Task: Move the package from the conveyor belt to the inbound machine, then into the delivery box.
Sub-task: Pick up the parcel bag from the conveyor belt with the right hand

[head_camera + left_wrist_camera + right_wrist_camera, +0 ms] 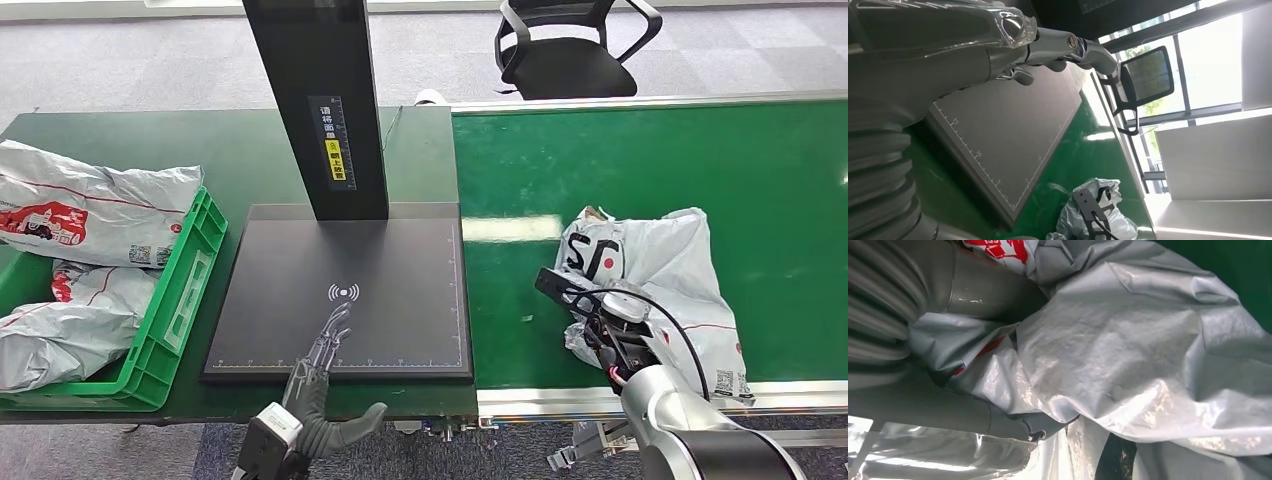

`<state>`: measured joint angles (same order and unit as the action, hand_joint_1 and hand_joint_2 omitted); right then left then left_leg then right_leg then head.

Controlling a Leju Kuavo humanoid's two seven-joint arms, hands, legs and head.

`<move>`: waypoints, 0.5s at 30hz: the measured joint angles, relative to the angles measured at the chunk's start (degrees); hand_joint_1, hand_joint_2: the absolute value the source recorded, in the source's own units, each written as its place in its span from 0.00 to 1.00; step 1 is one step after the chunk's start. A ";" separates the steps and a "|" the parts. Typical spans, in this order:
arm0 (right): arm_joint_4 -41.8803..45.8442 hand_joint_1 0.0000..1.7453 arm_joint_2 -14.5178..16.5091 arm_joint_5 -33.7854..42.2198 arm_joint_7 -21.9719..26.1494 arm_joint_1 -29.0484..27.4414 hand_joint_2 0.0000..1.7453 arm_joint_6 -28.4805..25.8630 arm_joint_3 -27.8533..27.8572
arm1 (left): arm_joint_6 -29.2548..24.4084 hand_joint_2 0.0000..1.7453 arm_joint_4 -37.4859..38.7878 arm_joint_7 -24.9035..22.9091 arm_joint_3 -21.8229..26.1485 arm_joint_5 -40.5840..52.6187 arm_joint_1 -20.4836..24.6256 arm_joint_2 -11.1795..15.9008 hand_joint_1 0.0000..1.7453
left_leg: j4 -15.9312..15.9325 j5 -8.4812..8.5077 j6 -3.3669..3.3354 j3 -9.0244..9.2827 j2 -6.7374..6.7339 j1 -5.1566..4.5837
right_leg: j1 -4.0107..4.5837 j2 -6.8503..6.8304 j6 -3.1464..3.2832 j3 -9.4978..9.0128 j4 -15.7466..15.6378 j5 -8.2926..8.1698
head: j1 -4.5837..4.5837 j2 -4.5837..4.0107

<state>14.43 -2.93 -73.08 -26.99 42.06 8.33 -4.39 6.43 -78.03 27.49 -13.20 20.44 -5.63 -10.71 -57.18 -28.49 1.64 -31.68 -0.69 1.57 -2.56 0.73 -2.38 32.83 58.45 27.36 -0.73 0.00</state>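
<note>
Non-task stuff: black office chair with armrests stands on the grey carpet floor, beyond the far end of things; it's also in the left wrist view, in front of large bright windows. Dark green bench on the left side. Two grey plastic mail bags with red print lie at the far left: upper bag drapes over the rim, lower bag sits deeper inside.
</note>
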 joint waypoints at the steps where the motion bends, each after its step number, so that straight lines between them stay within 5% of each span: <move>1: 0.00 1.00 0.07 -0.19 0.83 -0.06 1.00 -1.79 0.16 | -0.15 1.00 0.00 0.05 -0.07 -0.20 -0.03 0.06 0.00 | 0.00 0.00 0.00 -0.01 0.00 0.00 | 0.00 0.00 0.00 0.00 0.00 0.00 | 0.01 0.00; 9: 1.01 1.00 1.00 2.53 18.76 1.13 1.00 -36.40 3.62 | -1.73 1.00 -1.80 -0.67 -0.14 -0.48 -1.95 0.35 0.00 | 0.00 0.01 0.00 -0.10 0.02 0.00 | 0.00 -0.01 0.00 0.07 0.02 -0.01 | 0.02 0.00; 15: 1.90 1.00 1.49 4.16 22.75 2.61 1.00 -40.47 6.66 | -2.12 1.00 -2.69 -0.80 -0.14 -0.38 -2.64 0.56 0.00 | 0.01 0.01 0.00 -0.13 0.01 -0.01 | 0.00 -0.01 0.00 0.08 0.02 0.00 | 0.01 0.00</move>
<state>16.32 -1.44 -68.92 -4.24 44.67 -32.15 2.27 4.31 -80.72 26.69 -13.33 20.06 -8.27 -10.15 -57.17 -28.48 1.64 -31.80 -0.67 1.57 -2.56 0.72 -2.38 32.91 58.47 27.36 -0.72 0.00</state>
